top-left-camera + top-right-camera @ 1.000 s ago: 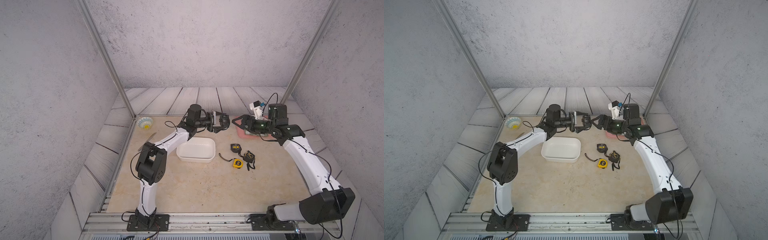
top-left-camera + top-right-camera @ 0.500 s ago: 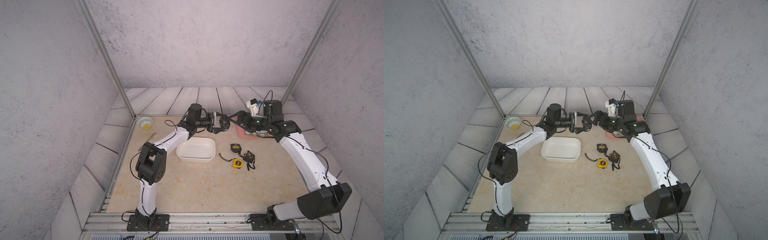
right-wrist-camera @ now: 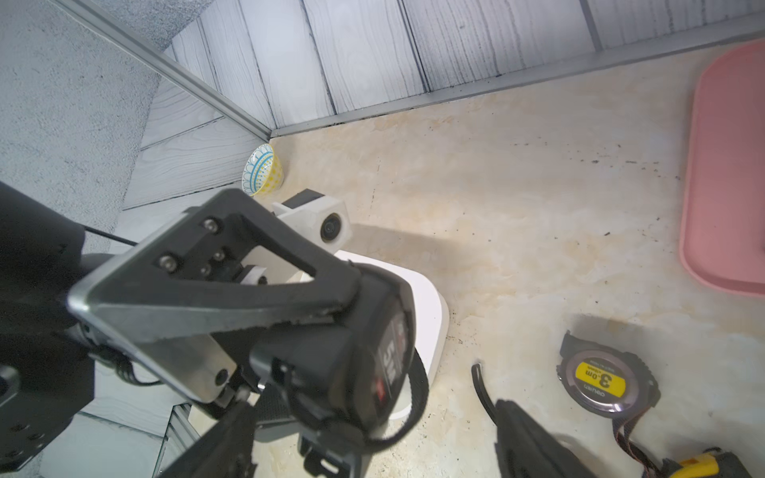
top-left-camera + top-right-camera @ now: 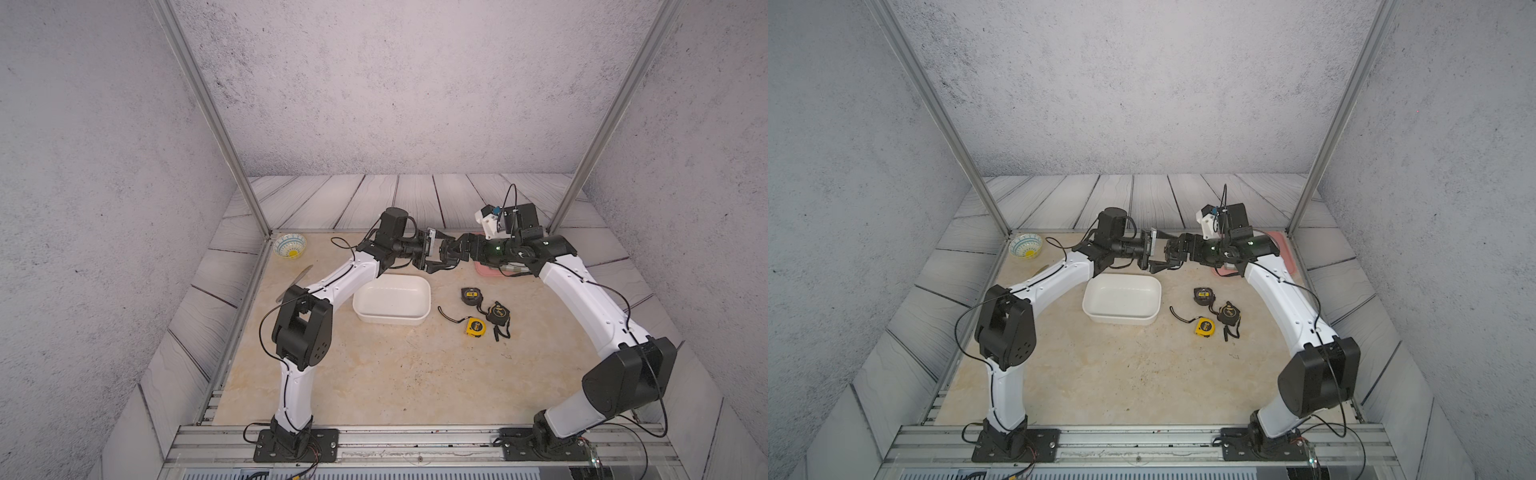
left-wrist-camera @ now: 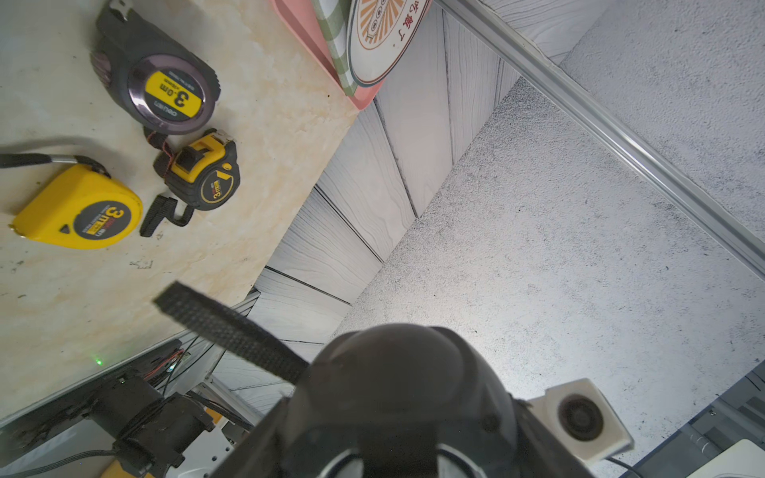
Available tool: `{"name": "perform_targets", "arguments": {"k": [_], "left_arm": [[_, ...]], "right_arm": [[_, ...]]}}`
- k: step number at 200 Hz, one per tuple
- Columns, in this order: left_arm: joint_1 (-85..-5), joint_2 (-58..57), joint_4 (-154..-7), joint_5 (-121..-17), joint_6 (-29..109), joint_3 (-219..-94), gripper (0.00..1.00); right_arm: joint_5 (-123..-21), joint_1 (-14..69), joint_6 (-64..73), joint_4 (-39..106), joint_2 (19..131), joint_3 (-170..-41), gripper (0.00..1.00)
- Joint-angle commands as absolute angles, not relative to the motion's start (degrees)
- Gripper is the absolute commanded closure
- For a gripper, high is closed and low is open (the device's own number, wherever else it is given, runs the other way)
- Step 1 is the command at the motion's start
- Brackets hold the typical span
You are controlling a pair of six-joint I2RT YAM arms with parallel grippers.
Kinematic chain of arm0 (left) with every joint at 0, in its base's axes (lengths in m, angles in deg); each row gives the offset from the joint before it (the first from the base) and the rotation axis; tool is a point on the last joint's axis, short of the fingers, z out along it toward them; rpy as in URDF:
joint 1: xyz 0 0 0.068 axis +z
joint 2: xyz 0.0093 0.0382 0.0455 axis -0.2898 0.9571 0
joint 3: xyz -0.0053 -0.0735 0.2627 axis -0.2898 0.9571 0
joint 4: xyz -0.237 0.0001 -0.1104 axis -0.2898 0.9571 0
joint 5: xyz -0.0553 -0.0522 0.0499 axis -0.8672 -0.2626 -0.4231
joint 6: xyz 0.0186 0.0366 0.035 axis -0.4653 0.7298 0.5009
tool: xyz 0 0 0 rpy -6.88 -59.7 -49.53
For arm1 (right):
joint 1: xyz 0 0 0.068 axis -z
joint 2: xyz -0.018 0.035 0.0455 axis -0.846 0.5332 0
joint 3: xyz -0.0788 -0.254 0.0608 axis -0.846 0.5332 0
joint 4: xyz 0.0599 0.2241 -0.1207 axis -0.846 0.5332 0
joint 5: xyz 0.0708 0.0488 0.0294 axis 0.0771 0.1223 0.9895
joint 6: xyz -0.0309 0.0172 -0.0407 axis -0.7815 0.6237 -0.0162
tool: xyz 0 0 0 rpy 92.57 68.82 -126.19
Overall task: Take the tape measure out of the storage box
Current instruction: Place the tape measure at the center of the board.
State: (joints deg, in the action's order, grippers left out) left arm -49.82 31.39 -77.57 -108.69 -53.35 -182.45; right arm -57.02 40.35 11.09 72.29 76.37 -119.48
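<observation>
A black tape measure (image 3: 364, 351) hangs in the air above the far edge of the white storage box (image 4: 415, 322), with my left gripper (image 4: 434, 255) shut on it. In the left wrist view its dark body (image 5: 397, 372) fills the foreground and its strap (image 5: 227, 327) sticks out sideways. My right gripper (image 3: 372, 447) faces the left one, open, with one finger on each side of the tape measure; in both top views it (image 4: 1173, 255) meets the left gripper (image 4: 1154, 257). The storage box (image 4: 1121, 319) looks empty.
Three more tape measures lie on the table right of the box: a black one (image 4: 471, 296), a black-and-yellow one (image 4: 497, 312) and a yellow one (image 4: 475, 326). A pink tray (image 3: 728, 165) sits at the back right, a patterned bowl (image 4: 290, 245) at the back left.
My right arm has swung left toward the left gripper, and its open fingers now flank the held tape measure. The left arm has moved only slightly.
</observation>
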Motion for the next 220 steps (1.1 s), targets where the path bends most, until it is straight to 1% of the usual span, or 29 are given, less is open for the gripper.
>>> {"name": "perform_targets", "arguments": {"k": [1,13,53,75,87,120,133,144,157,167,172,177,210,220], "left_arm": [[-50.4,29.7,-78.1,-110.2,-51.8,-184.7,1.00],[-50.6,29.7,-78.0,-110.2,-51.7,-184.7,1.00],[-50.7,29.8,-78.3,-110.1,-51.9,-184.7,1.00],[-50.8,30.1,-79.2,-110.1,-52.6,-184.9,1.00],[-50.8,30.2,-79.4,-110.1,-52.6,-185.0,1.00],[-50.9,30.6,-80.7,-110.2,-53.3,-185.0,1.00],[-51.0,30.9,-82.0,-110.3,-53.9,-184.9,1.00],[-51.0,31.1,-83.7,-110.2,-54.8,-184.7,1.00],[-51.0,31.4,-86.5,-110.2,-56.0,-184.8,1.00],[-51.0,32.0,-88.1,-110.5,-56.9,-185.4,1.00],[-51.0,32.3,-88.5,-110.7,-57.0,-185.9,0.98],[-51.0,32.5,-89.1,-110.8,-57.1,-186.2,0.93],[-50.6,33.0,-92.8,-110.7,-59.4,-186.3,0.61],[-50.3,33.0,-93.3,-110.5,-59.6,-185.7,0.53]], "right_arm": [[-58.2,39.3,9.1,72.9,78.2,-121.4,0.08],[-58.5,38.9,9.2,72.4,78.5,-121.3,0.09],[-59.3,38.1,8.7,72.3,79.9,-121.7,0.14],[-60.1,37.7,8.9,72.7,79.8,-121.4,0.20],[-60.5,37.7,9.0,72.6,79.6,-121.1,0.28],[-61.1,37.6,9.0,73.1,80.1,-121.8,0.63],[-61.1,37.6,8.9,73.2,80.3,-122.2,0.75],[-61.0,37.6,8.9,73.3,80.6,-122.5,0.82],[-60.9,37.5,8.9,73.5,81.0,-122.8,0.86],[-60.9,37.4,8.9,73.5,81.2,-122.9,0.92],[-61.0,37.4,8.9,73.4,81.3,-122.9,0.96],[-61.1,37.4,9.0,73.4,81.3,-122.8,1.00],[-65.6,37.5,7.6,74.3,79.5,-122.5,1.00],[-68.1,37.4,6.5,75.2,78.6,-122.5,1.00]]}}
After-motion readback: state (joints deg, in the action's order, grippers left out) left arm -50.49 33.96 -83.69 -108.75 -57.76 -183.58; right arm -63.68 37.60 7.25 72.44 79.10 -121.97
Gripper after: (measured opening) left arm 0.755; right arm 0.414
